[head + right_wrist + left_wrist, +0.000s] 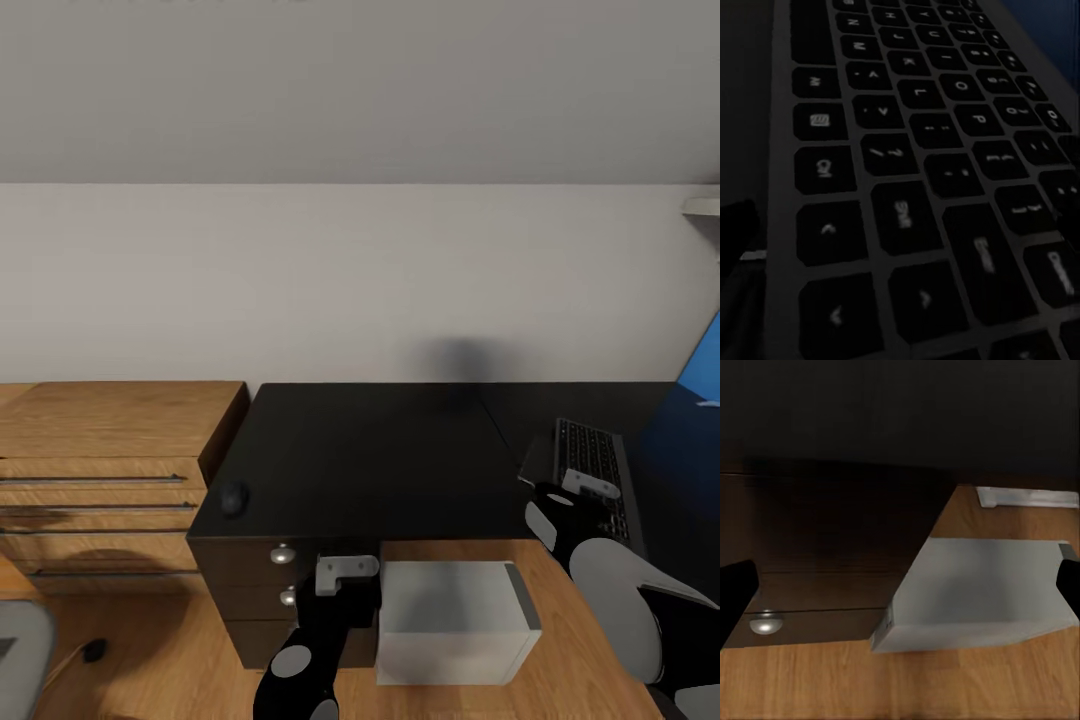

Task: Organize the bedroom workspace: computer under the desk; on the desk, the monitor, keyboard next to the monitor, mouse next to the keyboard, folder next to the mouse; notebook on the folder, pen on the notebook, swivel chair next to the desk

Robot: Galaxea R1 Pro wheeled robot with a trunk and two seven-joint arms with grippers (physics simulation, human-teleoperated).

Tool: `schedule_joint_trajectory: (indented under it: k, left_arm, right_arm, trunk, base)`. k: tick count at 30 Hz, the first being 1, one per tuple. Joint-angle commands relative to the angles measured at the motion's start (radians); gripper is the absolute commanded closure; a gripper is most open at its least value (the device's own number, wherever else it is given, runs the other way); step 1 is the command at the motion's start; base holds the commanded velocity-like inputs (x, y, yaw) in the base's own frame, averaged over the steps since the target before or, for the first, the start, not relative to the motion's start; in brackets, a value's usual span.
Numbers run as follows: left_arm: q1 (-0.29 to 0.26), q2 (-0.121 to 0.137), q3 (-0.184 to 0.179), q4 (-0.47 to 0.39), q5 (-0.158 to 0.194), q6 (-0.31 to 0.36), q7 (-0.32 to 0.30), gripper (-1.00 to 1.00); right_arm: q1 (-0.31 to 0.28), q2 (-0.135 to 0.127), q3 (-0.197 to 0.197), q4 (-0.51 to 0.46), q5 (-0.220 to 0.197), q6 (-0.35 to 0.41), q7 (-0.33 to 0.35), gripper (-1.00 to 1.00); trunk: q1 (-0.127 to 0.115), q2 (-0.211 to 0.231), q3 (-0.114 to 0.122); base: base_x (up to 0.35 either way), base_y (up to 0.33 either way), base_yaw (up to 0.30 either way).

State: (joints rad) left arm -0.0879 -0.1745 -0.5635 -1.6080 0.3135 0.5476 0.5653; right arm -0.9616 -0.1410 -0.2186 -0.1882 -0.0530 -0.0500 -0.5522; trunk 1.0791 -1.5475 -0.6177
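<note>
Jaws on the left gripper point(345, 572) look spread wide, with nothing between them. In the left wrist view a dark finger point(735, 596) sits at each edge, far apart. This gripper hangs low in front of the black worktop point(380, 460), close to the drawers with round silver knobs point(282, 553). Just past it is the white computer point(455, 620). It stands on the wooden floor point(180, 660), partly in the gap under the worktop, which is where the task wants it. So I think the left arm is just waiting there out of the way.

The right gripper point(590, 487) is right over the near end of the black keyboard point(592, 470). Its wrist camera is very close to the keys point(922, 172). I cannot tell how far its jaws are open, or if they have hold of the keyboard. The keyboard lies flat on the worktop, near the blue monitor point(700, 380) at the right edge. That is a good spot, since it should be next to the monitor.

The small dark mouse point(233, 497) lies near the left front corner of the worktop, well apart from the keyboard. My guess is it needs to go next to the keyboard.

A wooden dresser point(110, 450) stands to the left of the worktop.
</note>
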Motion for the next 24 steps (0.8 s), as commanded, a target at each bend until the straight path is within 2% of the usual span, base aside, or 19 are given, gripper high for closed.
schedule_joint_trajectory:
  k: [1,12,24]
  left_arm:
    - [-0.001,0.0,-0.002,-0.001,0.01,0.002,0.01,-1.0]
    - [-0.001,0.0,-0.001,-0.001,0.01,0.002,0.01,-1.0]
    - [-0.001,0.0,-0.001,-0.001,0.01,0.003,0.01,-1.0]
  right_arm:
    - [0.0,0.0,-0.006,0.061,-0.018,-0.005,-0.002,-1.0]
    - [0.0,0.0,-0.006,0.061,-0.018,-0.005,-0.002,-1.0]
    - [0.0,0.001,-0.007,0.058,-0.018,-0.01,-0.002,-1.0]
  trunk:
    - [0.0,0.0,-0.001]
    - [0.0,0.0,-0.001]
    - [-0.046,0.084,0.036]
  base:
    - [-0.244,0.0,0.0]
    - [-0.039,0.0,0.0]
    - [0.0,0.0,0.0]
